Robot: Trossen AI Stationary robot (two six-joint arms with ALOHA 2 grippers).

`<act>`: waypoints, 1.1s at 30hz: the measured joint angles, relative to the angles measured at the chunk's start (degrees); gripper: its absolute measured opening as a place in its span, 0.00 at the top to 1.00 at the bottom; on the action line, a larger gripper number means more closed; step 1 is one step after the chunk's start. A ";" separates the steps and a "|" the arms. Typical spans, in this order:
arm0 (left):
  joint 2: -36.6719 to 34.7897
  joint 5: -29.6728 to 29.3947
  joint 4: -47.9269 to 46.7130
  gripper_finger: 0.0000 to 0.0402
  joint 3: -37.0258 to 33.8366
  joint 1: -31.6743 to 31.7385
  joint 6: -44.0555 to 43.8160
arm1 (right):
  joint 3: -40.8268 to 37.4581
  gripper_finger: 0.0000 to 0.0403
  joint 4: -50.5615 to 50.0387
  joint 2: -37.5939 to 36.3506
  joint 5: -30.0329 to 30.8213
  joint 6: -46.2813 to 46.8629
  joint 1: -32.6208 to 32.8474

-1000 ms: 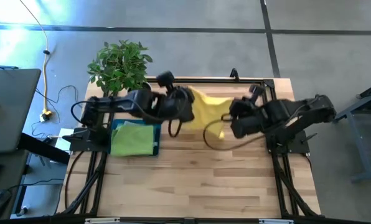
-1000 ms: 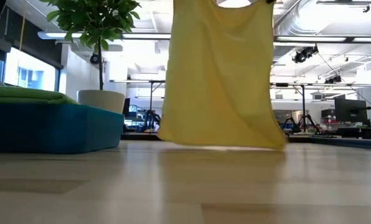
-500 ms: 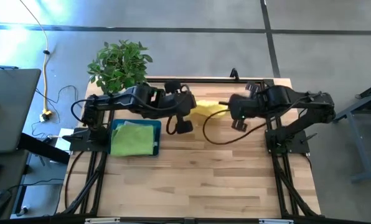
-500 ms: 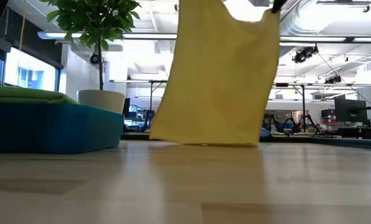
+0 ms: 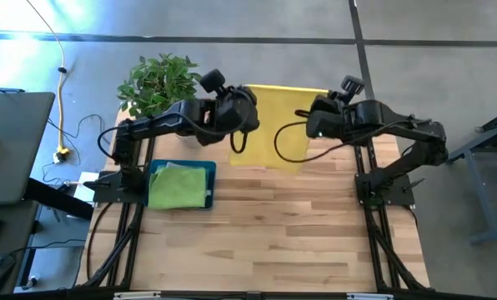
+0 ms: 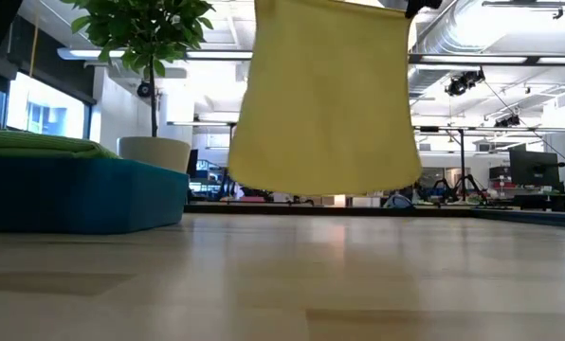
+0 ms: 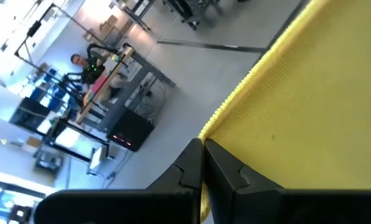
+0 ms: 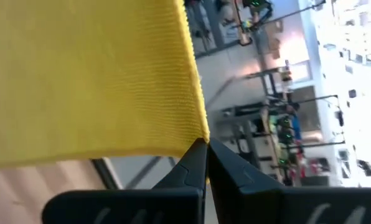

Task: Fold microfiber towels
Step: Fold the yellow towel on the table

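Observation:
A yellow microfiber towel [image 5: 283,117] hangs spread between my two grippers above the table's far side; in the low view [image 6: 325,99] its lower edge is clear of the table. My left gripper [image 5: 247,107] is shut on its left top corner, my right gripper [image 5: 319,112] on its right top corner. A lime green towel [image 5: 182,185] lies folded in the dark teal tray [image 5: 155,171] at the left. The other towels are out of view. My left gripper pinches the yellow towel's top corner [image 7: 208,138] between its two shut fingers. The towel hangs below, spread flat and clear of the table. My right gripper pinches the towel's other top corner [image 8: 201,138] between its two shut fingers. The top edge runs taut between the grippers.
A potted plant [image 5: 160,83] stands at the far left corner. The teal tray [image 6: 83,194] sits on the table's left side. Bare wooden table [image 5: 273,233] lies near and to the right. Cables hang from both arms.
Both grippers have risen and gone toward the table's far edge, drawing apart. The yellow towel, first bunched with its lower edge on the table, is now lifted clear and spread flat between them.

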 joint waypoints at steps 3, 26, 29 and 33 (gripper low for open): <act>0.02 1.73 3.34 1.00 0.00 1.57 1.11 | 0.00 1.00 1.61 0.00 1.66 -5.48 -2.42; 0.09 31.01 1.53 1.00 -31.52 -17.26 -28.87 | -38.78 1.00 16.46 -0.87 -44.26 33.03 21.14; 0.09 34.38 7.87 1.00 -37.10 -21.37 -31.96 | -43.83 1.00 25.52 -0.85 -49.53 37.89 26.62; 0.09 39.09 14.99 1.00 -41.92 -26.25 -37.42 | -47.22 1.00 34.31 -0.89 -55.25 45.25 32.67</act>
